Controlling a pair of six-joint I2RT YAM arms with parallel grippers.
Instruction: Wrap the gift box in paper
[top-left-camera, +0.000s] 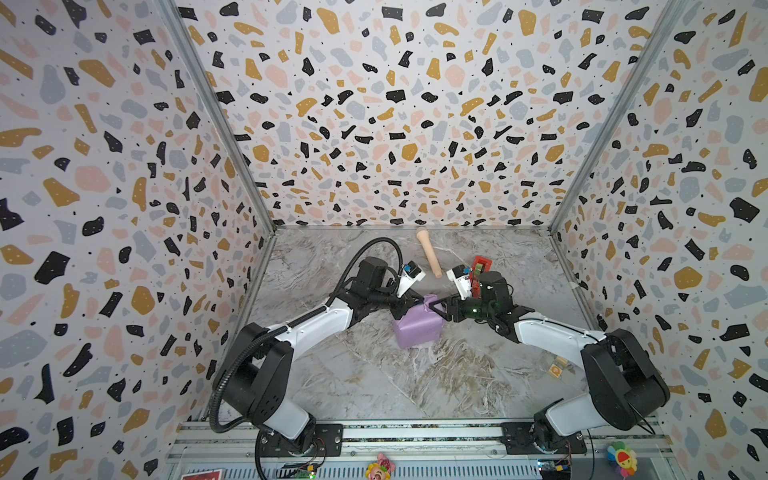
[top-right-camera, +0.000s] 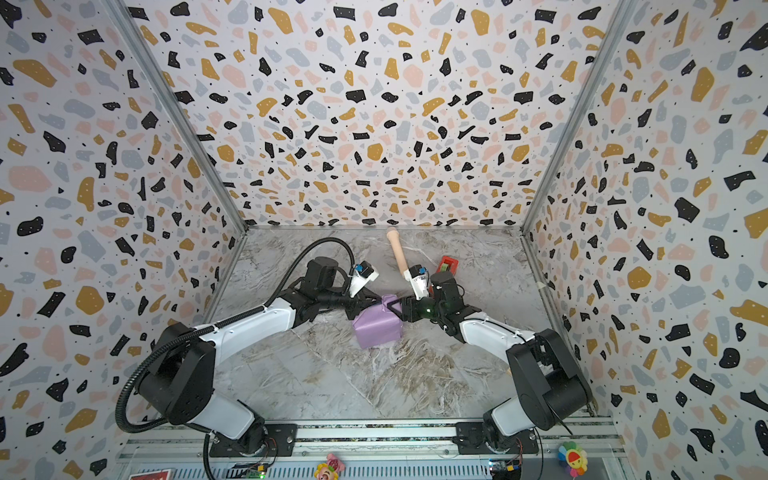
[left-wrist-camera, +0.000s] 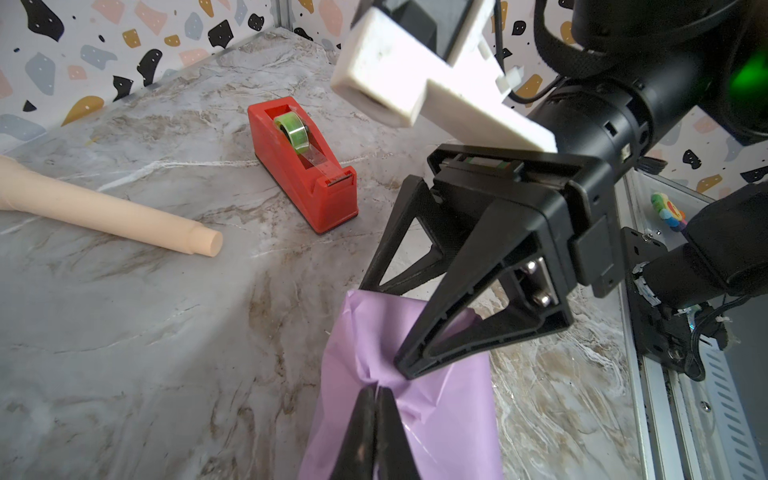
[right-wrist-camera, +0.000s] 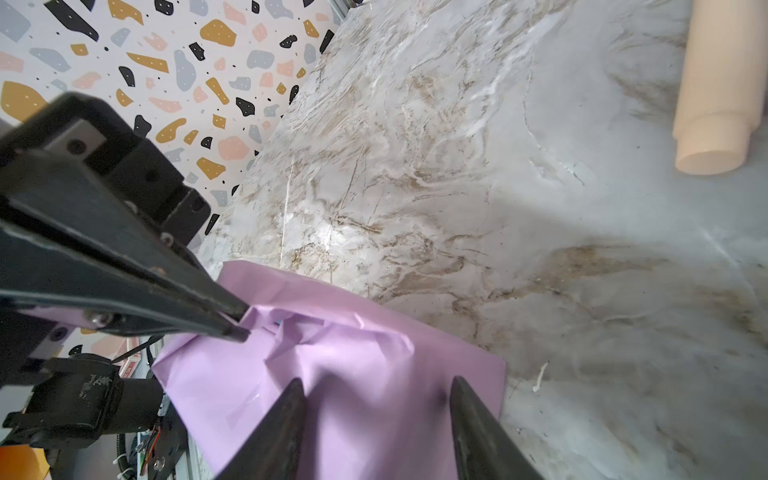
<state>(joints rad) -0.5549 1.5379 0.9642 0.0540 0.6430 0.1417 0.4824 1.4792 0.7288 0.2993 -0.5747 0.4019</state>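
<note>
Although the paper (top-left-camera: 417, 330) already covers the top and near sides of a blocky parcel in the middle of the tabletop (top-left-camera: 415, 382), the far end is not closed. It stands up as a crumpled, gathered flap. No navy shows anywhere, so I judge the gift box to be fully inside the lilac sheet. What remains, by my reading, is folding that far end flat and fixing it. No tape is visible on the sheet, and the red tape dispenser (left-wrist-camera: 303, 166) stands apart on the far right.

The left gripper (left-wrist-camera: 376, 388) has its jaws closed, pinching a gather of the paper. The right gripper (left-wrist-camera: 386, 328) has its jaws standing apart, astride the raised end. One tip touches the sheet just beside the left pinch and the other sits at the flap's far edge. I see no grip there.

Both top views give the layout. The arms converge on the parcel from left and right, with the beige toy microphone (top-left-camera: 429, 253) lying farther back near the rear wall, but the jaws are too small and overlapped there to read. The left wrist view settles the pinch and how wide the right jaws stand. It best shows the dispenser's green roll, with a strip drawn to the cutter. The right wrist view alone shows the creases inside the gathered end, with the left tips shut on its edge. It also shows the paper (right-wrist-camera: 332, 357) running between the right jaws. The dispenser is out of that view, and only the microphone's butt end appears.
</note>
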